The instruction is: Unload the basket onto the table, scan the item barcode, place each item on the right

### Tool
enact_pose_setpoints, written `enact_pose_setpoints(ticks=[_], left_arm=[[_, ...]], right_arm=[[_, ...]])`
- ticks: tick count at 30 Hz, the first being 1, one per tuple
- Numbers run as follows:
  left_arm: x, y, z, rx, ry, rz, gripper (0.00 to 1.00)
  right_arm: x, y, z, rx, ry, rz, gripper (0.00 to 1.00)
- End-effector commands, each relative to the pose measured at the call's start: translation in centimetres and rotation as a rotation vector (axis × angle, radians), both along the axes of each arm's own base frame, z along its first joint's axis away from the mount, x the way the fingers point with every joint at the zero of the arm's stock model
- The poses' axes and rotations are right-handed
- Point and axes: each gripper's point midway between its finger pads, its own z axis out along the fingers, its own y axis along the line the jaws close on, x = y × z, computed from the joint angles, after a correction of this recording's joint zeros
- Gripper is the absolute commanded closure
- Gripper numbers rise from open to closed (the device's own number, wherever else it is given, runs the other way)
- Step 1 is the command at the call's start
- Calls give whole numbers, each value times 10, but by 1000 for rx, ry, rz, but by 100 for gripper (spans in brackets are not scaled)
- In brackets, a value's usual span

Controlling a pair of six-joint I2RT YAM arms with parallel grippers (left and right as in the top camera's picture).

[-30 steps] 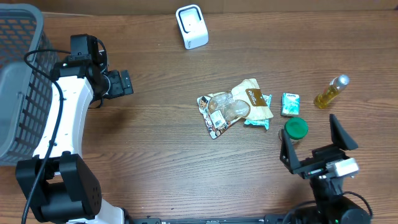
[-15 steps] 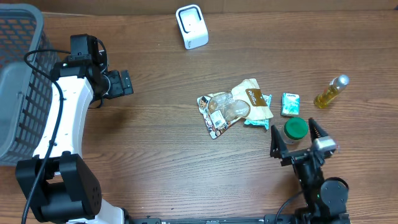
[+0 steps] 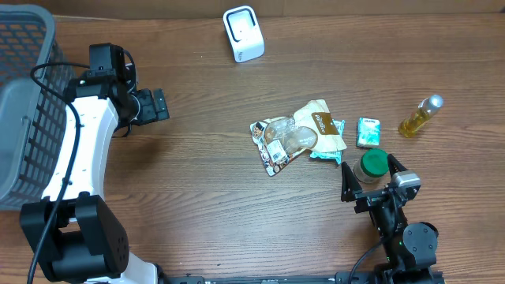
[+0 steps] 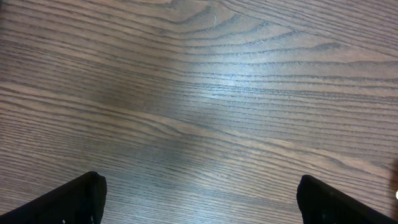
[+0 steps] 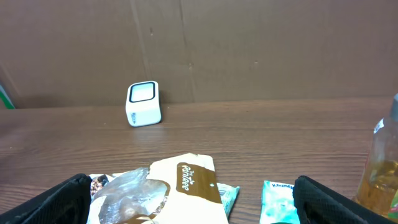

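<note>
A white barcode scanner (image 3: 243, 33) stands at the table's far edge, and it also shows in the right wrist view as the scanner (image 5: 143, 103). Several items lie right of centre: a pile of snack packets (image 3: 298, 136), a teal packet (image 3: 368, 132), a green-lidded jar (image 3: 374, 164) and a bottle of yellow liquid (image 3: 420, 116). My right gripper (image 3: 370, 170) is open, and from overhead its fingers stand on either side of the jar. The brown-and-white packet (image 5: 186, 186) lies ahead of the right gripper (image 5: 189, 183). My left gripper (image 3: 160, 104) is open over bare wood, far from the items.
A grey mesh basket (image 3: 24, 102) fills the left edge of the table. The left gripper (image 4: 199, 190) sees only wood grain. A brown cardboard wall (image 5: 249, 43) rises behind the scanner. The teal packet (image 5: 280, 202) and the bottle (image 5: 380, 177) lie to the right.
My right arm has come down and a little left, from beside the green-lidded jar to having its open fingers on either side of it. The left arm has not moved.
</note>
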Motion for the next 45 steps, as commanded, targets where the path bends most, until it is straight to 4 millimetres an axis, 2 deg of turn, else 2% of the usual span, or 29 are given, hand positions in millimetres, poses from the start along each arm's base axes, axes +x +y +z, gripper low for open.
enact_pose_setpoints(ticks=[1,40,45], left_arm=[[2,-1,5,11,-15,-16,0],[2,-1,4,11,-13,-15,0],[2,-3,11,13,-31,-20,0]], right_arm=[[1,-3,-2,11,-2,-15,0],[1,-3,-2,11,-2,-15,0],[1,-3,-2,11,-2,-15,0]])
